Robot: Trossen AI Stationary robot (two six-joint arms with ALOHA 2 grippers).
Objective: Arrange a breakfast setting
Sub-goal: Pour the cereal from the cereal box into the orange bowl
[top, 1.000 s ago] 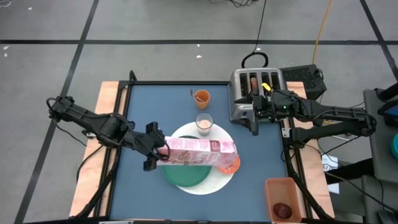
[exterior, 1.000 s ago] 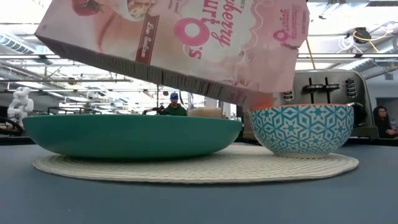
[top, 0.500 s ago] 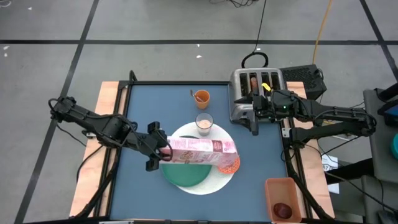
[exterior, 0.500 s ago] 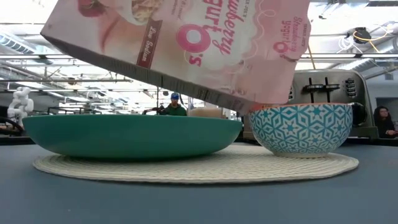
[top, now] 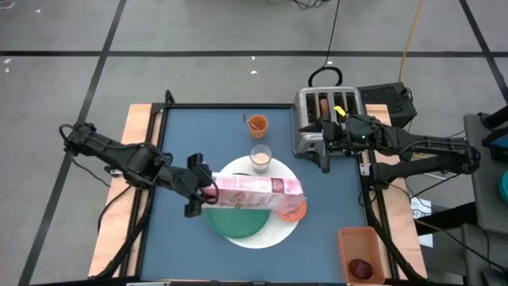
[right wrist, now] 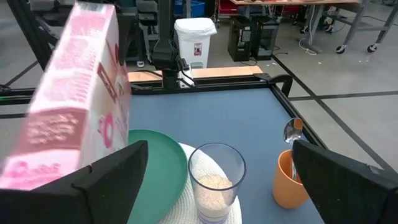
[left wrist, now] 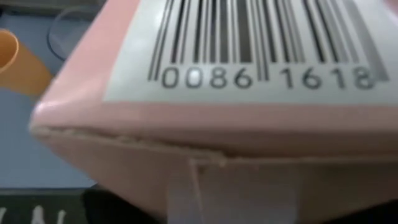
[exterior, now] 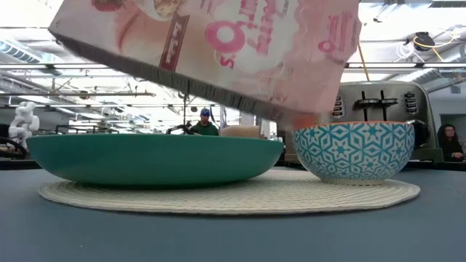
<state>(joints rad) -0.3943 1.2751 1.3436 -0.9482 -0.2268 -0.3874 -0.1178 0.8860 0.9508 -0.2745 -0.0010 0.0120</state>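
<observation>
My left gripper (top: 200,191) is shut on the pink cereal box (top: 254,189). The box hangs tilted over the green plate (top: 236,224), its far end lowest above the small patterned bowl (exterior: 354,149). Plate and bowl stand on the white round mat (exterior: 218,195). A milk glass (top: 260,157) stands at the mat's far edge. Behind it is the orange cup (top: 256,123) with a metal spoon (right wrist: 292,132) in it. My right gripper (top: 325,161) waits open beside the toaster, touching nothing. My left gripper holds the cereal box by its barcode end (left wrist: 205,155), the end toward the table's left. The end sits between the two fingers, which come from the left, slanting down. The box is lifted clear and slopes down toward the bowl. The pads themselves are hidden by the box.
A silver toaster (top: 325,119) stands at the far right of the table. An orange bin (top: 361,253) at the near right holds a dark red fruit (top: 361,268). Bare blue table (top: 182,143) lies left of the cup and glass.
The cereal box has tipped a little in my left gripper's hold. From above its face looks narrower than a second ago. Its lower end has stayed over the bowl.
</observation>
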